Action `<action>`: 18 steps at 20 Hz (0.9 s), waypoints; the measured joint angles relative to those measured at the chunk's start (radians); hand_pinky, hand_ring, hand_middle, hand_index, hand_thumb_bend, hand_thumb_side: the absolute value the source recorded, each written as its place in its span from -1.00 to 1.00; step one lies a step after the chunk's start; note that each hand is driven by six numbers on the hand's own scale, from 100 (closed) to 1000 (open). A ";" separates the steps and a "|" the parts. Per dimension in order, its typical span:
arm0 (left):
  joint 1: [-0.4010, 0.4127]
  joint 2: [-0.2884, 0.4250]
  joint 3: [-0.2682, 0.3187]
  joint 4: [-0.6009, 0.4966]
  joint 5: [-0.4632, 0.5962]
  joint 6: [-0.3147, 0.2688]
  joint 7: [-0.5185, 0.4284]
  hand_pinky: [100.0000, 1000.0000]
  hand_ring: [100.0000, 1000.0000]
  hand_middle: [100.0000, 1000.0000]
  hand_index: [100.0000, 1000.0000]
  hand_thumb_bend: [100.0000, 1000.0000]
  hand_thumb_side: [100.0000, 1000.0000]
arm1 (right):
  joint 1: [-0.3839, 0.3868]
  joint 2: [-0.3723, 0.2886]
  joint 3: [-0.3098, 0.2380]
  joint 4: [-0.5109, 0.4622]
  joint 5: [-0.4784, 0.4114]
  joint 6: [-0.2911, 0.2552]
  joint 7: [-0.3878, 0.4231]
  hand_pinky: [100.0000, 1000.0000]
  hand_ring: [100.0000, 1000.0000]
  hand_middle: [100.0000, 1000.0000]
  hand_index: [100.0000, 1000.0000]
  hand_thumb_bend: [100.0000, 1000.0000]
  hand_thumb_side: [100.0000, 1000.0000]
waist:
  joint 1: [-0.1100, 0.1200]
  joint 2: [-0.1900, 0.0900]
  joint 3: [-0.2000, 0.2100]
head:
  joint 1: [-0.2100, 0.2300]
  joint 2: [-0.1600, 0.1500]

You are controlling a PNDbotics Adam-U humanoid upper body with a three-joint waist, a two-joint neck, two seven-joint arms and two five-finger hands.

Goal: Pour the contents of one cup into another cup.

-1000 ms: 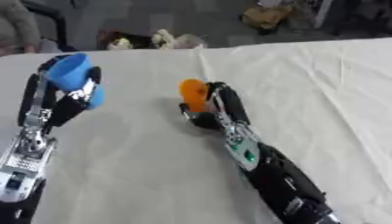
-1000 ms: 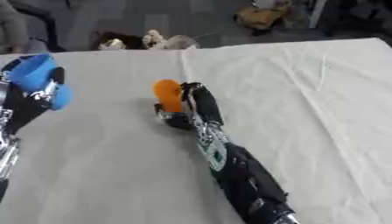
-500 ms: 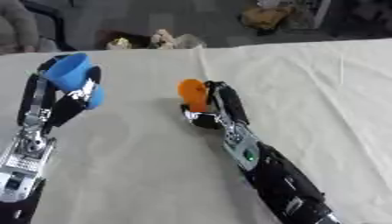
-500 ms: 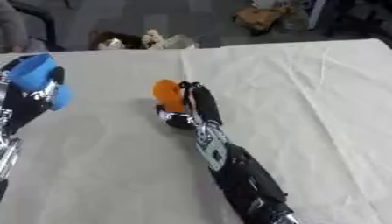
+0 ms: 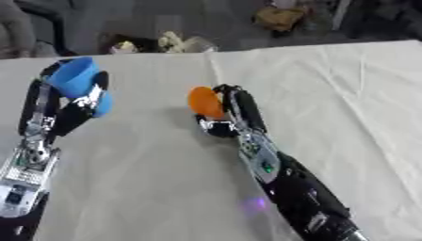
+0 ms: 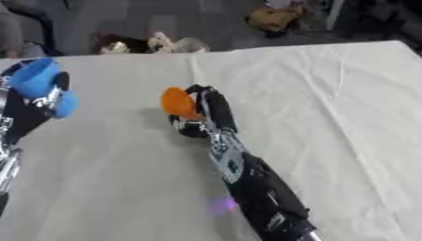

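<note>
left hand [image 5: 70, 110]: fingers curled round blue cup [image 5: 76, 81], held up off the cloth [image 5: 148, 179] | right hand [image 5: 231, 113]: fingers wrapped round orange cup [image 5: 204, 101], low over cloth, well right of blue cup

left hand [image 5: 72, 108] gripping blue cup [image 5: 76, 79], right hand [image 5: 232, 113] gripping orange cup [image 5: 204, 101]

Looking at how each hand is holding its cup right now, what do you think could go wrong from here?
The blue cup in the left hand sits far from the orange cup, so pouring now would likely spill on the white cloth. The right hand holds the orange cup tilted, so it may catch poorly.
</note>
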 measured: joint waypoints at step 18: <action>0.008 0.061 -0.002 -0.052 0.006 -0.003 -0.078 -0.20 -0.58 -0.69 0.33 -1.00 -0.27 | 0.057 -0.079 0.140 -0.264 -0.212 -0.013 0.228 0.31 0.45 -0.63 -0.35 -1.00 -0.70 | -0.006 -0.012 -0.016 | -0.001 0.001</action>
